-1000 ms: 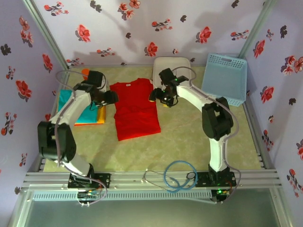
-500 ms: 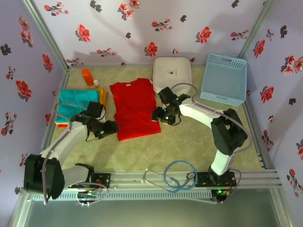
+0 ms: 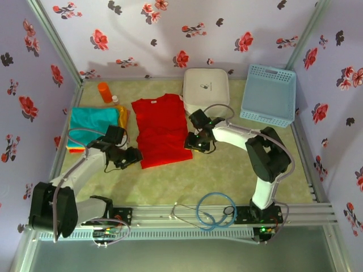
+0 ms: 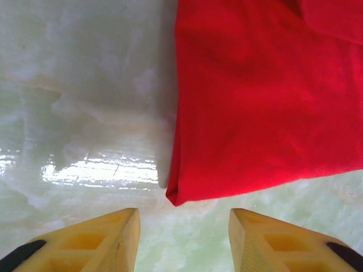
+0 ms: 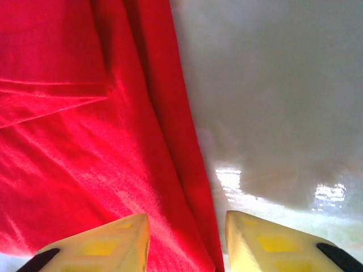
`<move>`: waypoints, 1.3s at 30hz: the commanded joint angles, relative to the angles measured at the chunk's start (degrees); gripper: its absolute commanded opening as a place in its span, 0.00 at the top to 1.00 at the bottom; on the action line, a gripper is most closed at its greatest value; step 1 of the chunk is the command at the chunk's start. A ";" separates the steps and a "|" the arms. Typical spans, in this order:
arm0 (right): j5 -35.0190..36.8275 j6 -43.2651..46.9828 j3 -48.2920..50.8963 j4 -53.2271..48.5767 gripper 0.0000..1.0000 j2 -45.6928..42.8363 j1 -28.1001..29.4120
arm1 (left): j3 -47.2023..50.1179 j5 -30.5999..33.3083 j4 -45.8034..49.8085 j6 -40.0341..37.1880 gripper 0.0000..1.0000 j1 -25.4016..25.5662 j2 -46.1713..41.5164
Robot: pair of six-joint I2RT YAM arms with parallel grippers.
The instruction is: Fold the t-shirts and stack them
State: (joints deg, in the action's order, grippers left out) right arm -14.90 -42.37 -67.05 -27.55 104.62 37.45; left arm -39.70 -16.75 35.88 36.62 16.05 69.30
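While the red t-shirt [image 3: 163,131] lies flat on the table [image 3: 227,181] between your arms, you have a gripper low at each of its near corners. Your left gripper [image 4: 181,218] has its jaws parted, with the shirt's corner just ahead of the gap and untouched. Your right gripper [image 5: 187,224] is likewise unclenched and straddles the shirt's right edge. The teal t-shirt [image 3: 93,122] sits folded at the left on an orange t-shirt [image 3: 123,118].
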 commanded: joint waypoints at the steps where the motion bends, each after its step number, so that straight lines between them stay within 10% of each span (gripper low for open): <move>1: 2.74 2.31 -4.21 0.03 0.62 0.49 0.17 | -6.07 -0.16 -2.13 -3.47 0.58 -0.93 3.38; 26: -4.15 -2.76 -19.34 0.90 0.54 14.33 0.41 | -21.30 -4.42 -9.46 -3.64 0.64 -0.39 29.10; 39: -1.16 -1.62 -24.93 -2.05 0.55 11.97 -3.74 | -42.80 -3.16 2.44 -9.64 0.66 -4.49 34.66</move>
State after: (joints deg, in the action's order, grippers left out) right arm -18.09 -45.04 -93.32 -27.16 120.18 33.39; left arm -81.58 -20.14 32.62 29.34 11.94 107.04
